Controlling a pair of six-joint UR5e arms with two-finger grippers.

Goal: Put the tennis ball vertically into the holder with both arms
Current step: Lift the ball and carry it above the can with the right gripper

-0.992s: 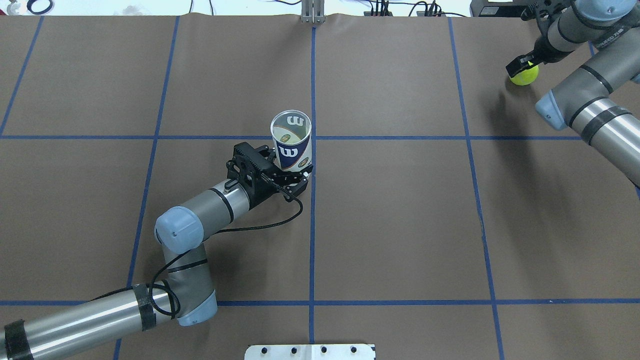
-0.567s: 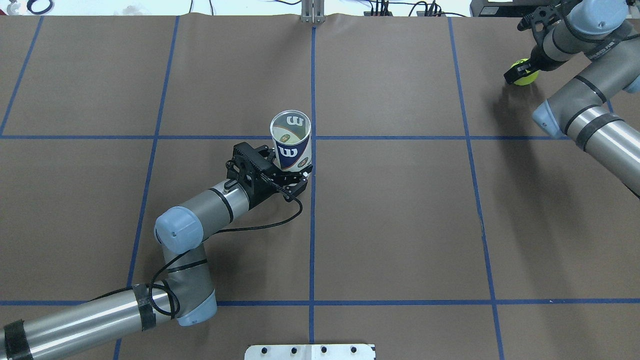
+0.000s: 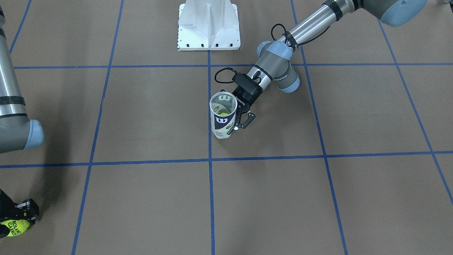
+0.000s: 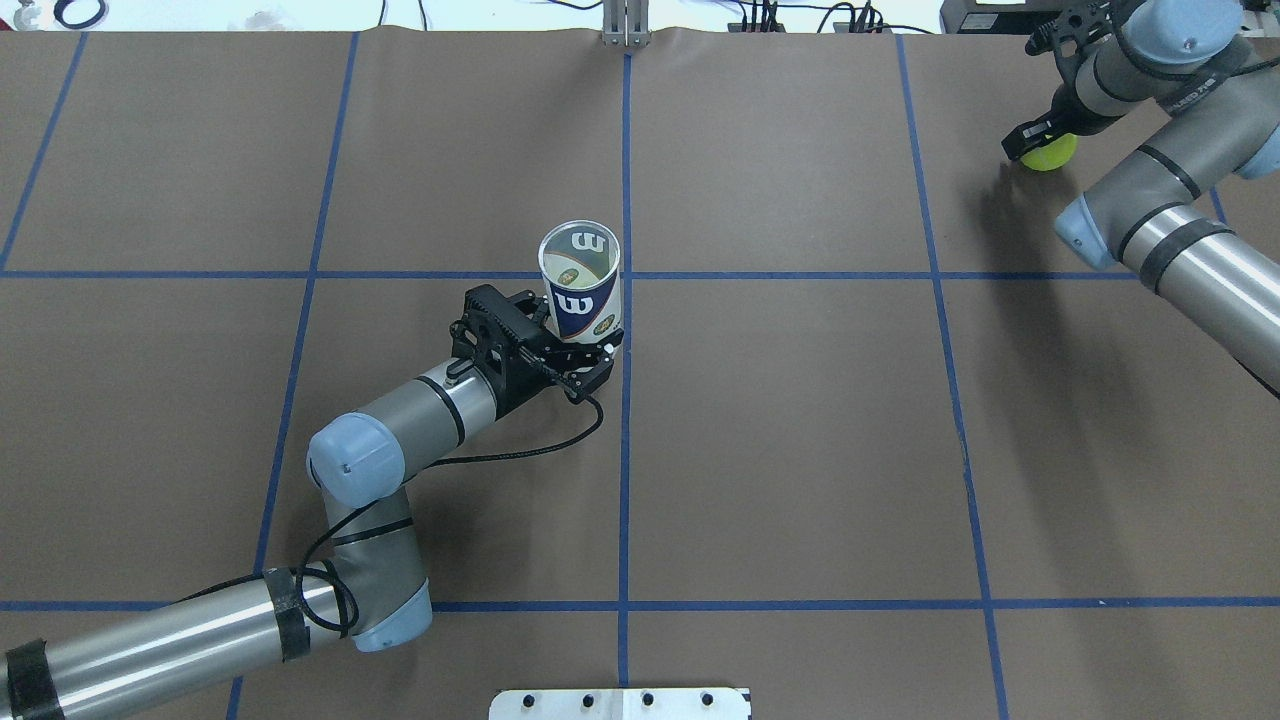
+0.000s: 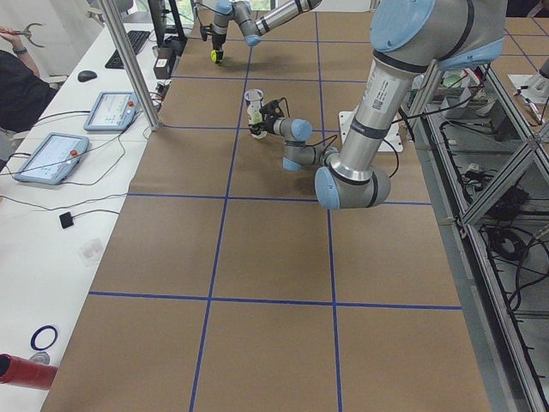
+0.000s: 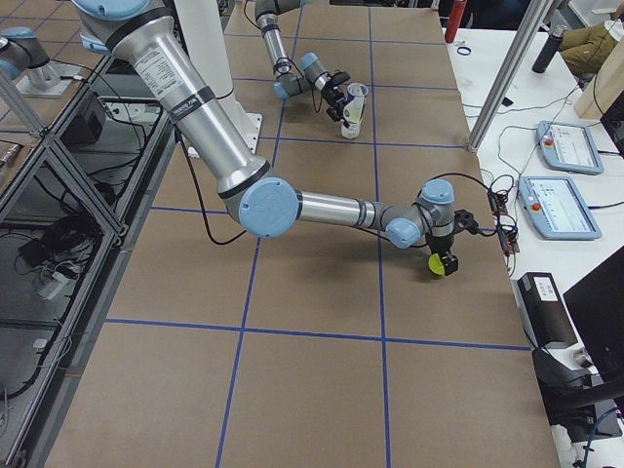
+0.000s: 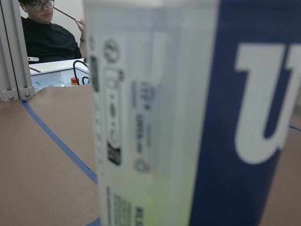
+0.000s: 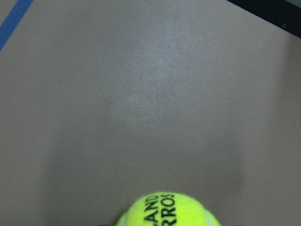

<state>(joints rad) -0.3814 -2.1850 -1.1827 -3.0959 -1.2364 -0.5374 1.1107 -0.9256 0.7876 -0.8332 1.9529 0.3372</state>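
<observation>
Now, in the front view, the holder [image 3: 222, 120] is seen standing upright near the middle of the picture, on the brown table [image 3: 318, 198]. It is gripped from its right side by the left claw [image 3: 240, 123], which is closed round it. At the lower left corner, the tennis ball [image 3: 15, 227] is not yet held by the right claw [image 3: 17, 216], which is still open and closing on it.

From overhead, the holder is found in the middle and the ball at the upper right corner, well apart.

From the left side, both are seen near the top.

From the right side, the ball is seen right of the middle.

The left wrist picture is filled by the holder's white and blue label.

In the right wrist picture, the ball is seen at the bottom edge.
</observation>
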